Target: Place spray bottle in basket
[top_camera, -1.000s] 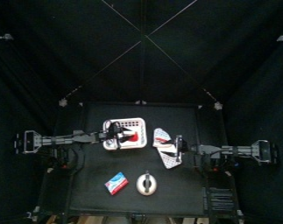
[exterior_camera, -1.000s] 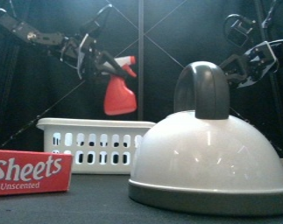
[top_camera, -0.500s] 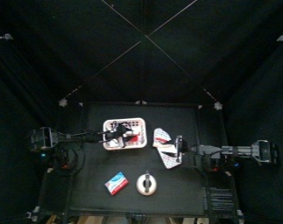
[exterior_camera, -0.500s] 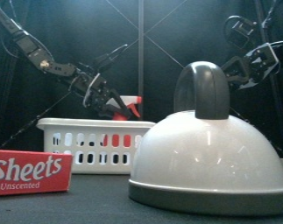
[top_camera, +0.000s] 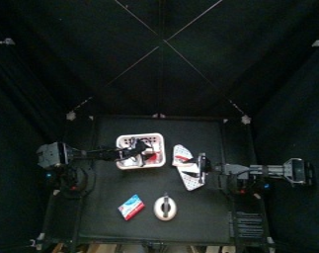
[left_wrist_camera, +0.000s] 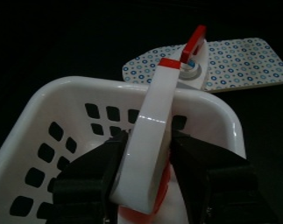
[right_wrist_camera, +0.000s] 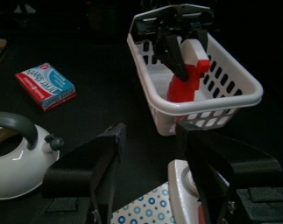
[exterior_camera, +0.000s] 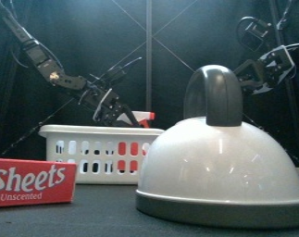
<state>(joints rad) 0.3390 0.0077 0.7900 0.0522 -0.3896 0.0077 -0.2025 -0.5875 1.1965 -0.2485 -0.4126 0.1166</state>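
The white basket (top_camera: 119, 154) stands at the table's middle left; it also shows in the front view (exterior_camera: 90, 153) and in both wrist views (left_wrist_camera: 61, 96) (right_wrist_camera: 214, 105). My left gripper (left_wrist_camera: 150, 156) is shut on the spray bottle (left_wrist_camera: 155, 118), red with a white head, and holds it tilted, low inside the basket. The bottle's white head shows above the rim (exterior_camera: 142, 118) and from the right wrist (right_wrist_camera: 188, 80). From above the bottle (top_camera: 148, 153) lies within the basket's walls. My right gripper (right_wrist_camera: 167, 171) is open and empty, high above a dotted toy ironing board.
A dotted toy ironing board lies right of the basket, under my right gripper (top_camera: 201, 170). A grey-white kettle-like object with a black handle (exterior_camera: 219, 176) and a blue-and-red packet (exterior_camera: 28, 182) sit near the front edge.
My left gripper has gone down with the spray bottle, from well above the basket to inside it. The right arm has not moved.
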